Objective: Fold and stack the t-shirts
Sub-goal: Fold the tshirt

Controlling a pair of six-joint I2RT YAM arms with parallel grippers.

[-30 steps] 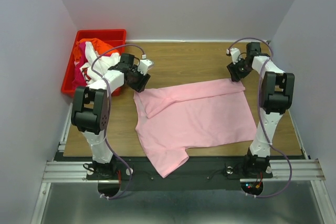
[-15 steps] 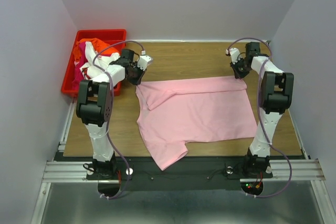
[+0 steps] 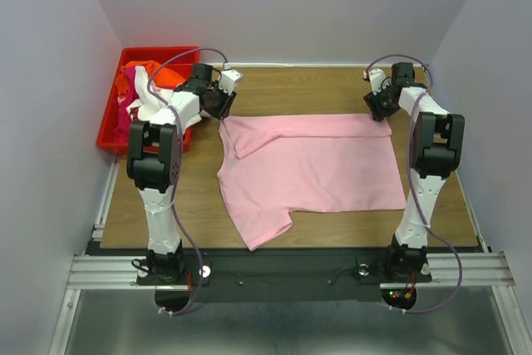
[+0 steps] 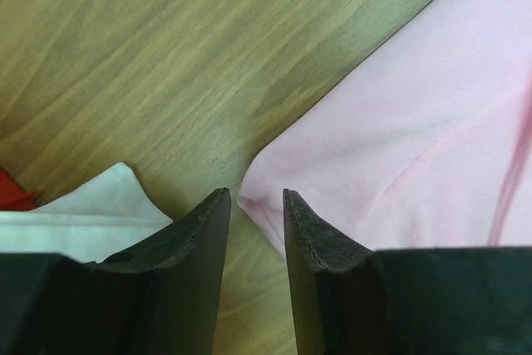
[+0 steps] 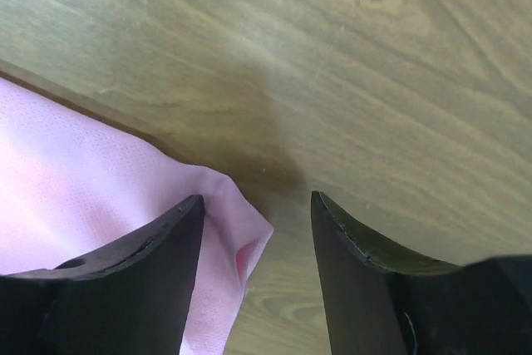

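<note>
The light pink t-shirt (image 3: 307, 164) lies spread flat on the wooden table, its far edge straight, with a fold near the left shoulder and a sleeve hanging toward the near edge. My left gripper (image 3: 223, 110) is at its far-left corner. In the left wrist view the pink cloth (image 4: 416, 122) has its corner tip lying in the narrow gap of the left gripper (image 4: 256, 197), with bare wood showing between the fingers. My right gripper (image 3: 381, 112) is at the far-right corner. In the right wrist view the right gripper (image 5: 258, 199) is wide open, and the pink corner (image 5: 83, 164) lies loose against its left finger.
A red plastic bin (image 3: 158, 50) stands at the far left, holding white, orange-red and magenta shirts (image 3: 141, 89). A white shirt edge (image 4: 83, 205) shows close to my left finger. The side walls stand close to both arms.
Both grippers moved toward the far side of the table, drawing the shirt's far edge with them and straightening it. The shirt now lies flatter and farther from the near edge.
</note>
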